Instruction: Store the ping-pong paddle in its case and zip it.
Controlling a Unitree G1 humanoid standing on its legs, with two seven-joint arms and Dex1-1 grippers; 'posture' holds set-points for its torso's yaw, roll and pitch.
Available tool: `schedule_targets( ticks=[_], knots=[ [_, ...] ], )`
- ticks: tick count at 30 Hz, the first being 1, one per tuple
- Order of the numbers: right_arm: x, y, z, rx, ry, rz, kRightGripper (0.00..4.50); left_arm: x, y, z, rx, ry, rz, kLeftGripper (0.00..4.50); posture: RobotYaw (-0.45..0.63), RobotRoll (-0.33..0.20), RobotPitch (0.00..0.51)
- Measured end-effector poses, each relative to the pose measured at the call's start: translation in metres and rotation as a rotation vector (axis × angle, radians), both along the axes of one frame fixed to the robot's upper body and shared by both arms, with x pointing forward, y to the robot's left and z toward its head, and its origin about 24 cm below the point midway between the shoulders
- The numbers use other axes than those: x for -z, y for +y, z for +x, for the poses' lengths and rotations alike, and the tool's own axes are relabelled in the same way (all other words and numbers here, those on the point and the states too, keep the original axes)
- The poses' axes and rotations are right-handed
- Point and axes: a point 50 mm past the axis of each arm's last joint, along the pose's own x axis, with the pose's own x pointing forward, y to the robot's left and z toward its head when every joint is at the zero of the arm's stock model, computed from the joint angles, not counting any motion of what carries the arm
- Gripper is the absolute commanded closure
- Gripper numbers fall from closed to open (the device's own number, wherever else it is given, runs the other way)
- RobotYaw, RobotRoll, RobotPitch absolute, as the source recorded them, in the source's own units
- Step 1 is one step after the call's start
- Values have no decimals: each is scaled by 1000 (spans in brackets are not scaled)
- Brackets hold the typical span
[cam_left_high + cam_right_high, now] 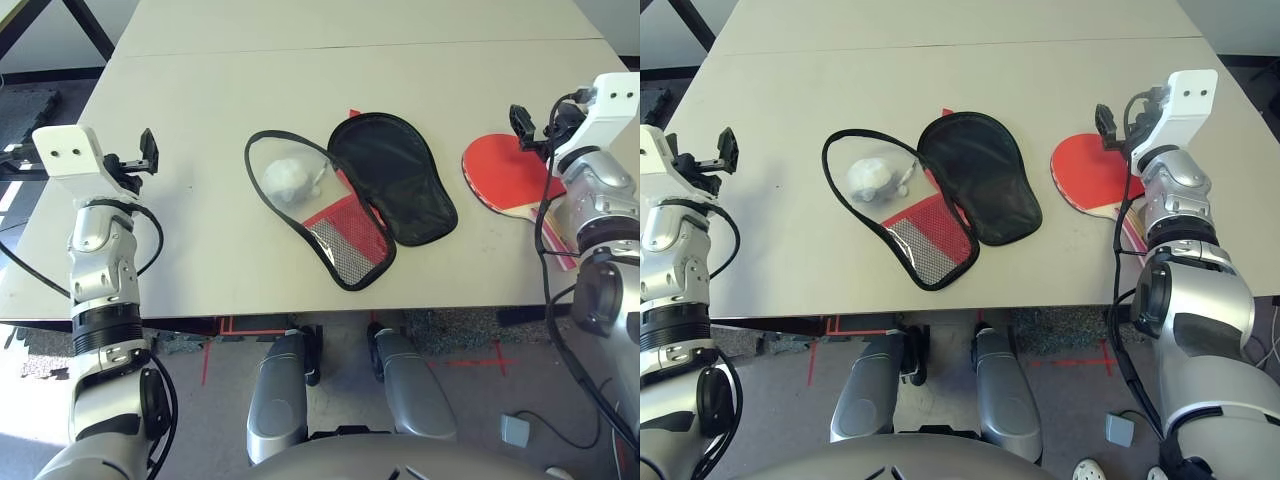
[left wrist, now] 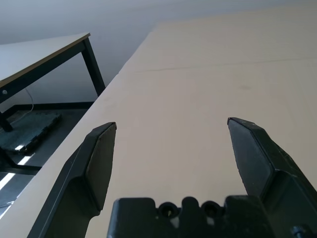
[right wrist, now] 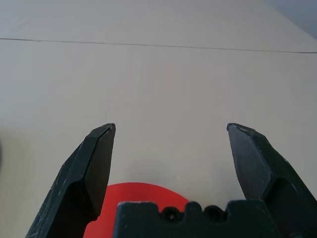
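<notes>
So the case point(image 1: 355, 195) is lying unzipped and flopped open in the middle of the worktop point(image 1: 200, 250), black lining showing on one flap and the red mesh pocket on the other, with a crumpled whitish plastic bag point(image 1: 290, 178) sitting inside the clear half. The ping-pong paddle point(image 1: 500, 175) is lying flat at about 3 o'clock from the case, near it but not touching, handle pointing back toward the near edge and partly hidden by the right arm. The right gripper point(image 1: 533, 128) is hovering right over the paddle's red face, jaws spread wide and holding nothing; the left gripper point(image 1: 148, 153) is hanging out at 9 o'clock from the case, well apart from it, jaws also wide and holding nothing. Looks to me like the pick-up step hasn't started, so next the right one is probably needing to drop down and grab the paddle, likely by the rim or handle. That bag could be getting in the way. Plenty of bare room around the case, though the handle is sitting close to the near edge.
</notes>
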Motion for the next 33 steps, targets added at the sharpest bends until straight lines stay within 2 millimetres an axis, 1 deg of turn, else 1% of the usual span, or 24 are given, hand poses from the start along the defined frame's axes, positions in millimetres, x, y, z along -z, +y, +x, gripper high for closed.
schedule_targets(
  ticks=[3,5,6,8,10,11,13,16,19,23,26,29,31,32,33],
  knots=[
    [0,-1,-1,-27,24,-6,35,-7,3,-4,75,29,22,0,154,0,237],
    [-4,-8,-3,-43,44,-27,35,-27,-1,-7,203,38,59,0,153,0,239],
    [-8,-11,-5,-53,45,-42,35,-41,-5,-10,272,33,85,0,151,0,241],
    [-17,-15,-7,-76,43,-65,35,-66,-21,-15,422,27,143,0,144,0,245],
    [-22,-15,-8,-113,56,-87,35,-83,-43,-18,588,52,195,0,138,0,246],
    [-23,-15,-9,-124,63,-92,35,-87,-50,-19,638,56,206,0,124,0,246],
    [-23,-16,-13,-156,99,-102,35,-94,-73,-20,784,75,211,0,115,0,246],
    [-23,-19,-20,-183,186,-67,35,-97,-100,-23,957,117,214,0,99,0,245],
    [-26,-24,-33,-170,325,-71,35,-95,-121,-22,1070,139,201,0,63,0,240],
    [-32,-26,-55,-144,485,-66,35,-82,-141,-19,1159,177,179,0,23,0,233],
    [-42,-24,-68,-130,555,-79,35,-75,-148,-16,1189,213,191,0,9,0,229],
    [-45,-21,-81,-114,643,-105,35,-78,-153,-14,1212,199,223,0,9,0,229],
    [-48,-20,-92,-103,691,-141,35,-75,-155,-12,1228,203,231,0,9,0,229],
    [-50,-20,-96,-96,707,-148,35,-73,-155,-11,1229,212,227,0,-20,0,219],
    [-52,-19,-99,-92,720,-154,35,-72,-154,-9,1226,219,227,0,-20,0,219]
  ],
)
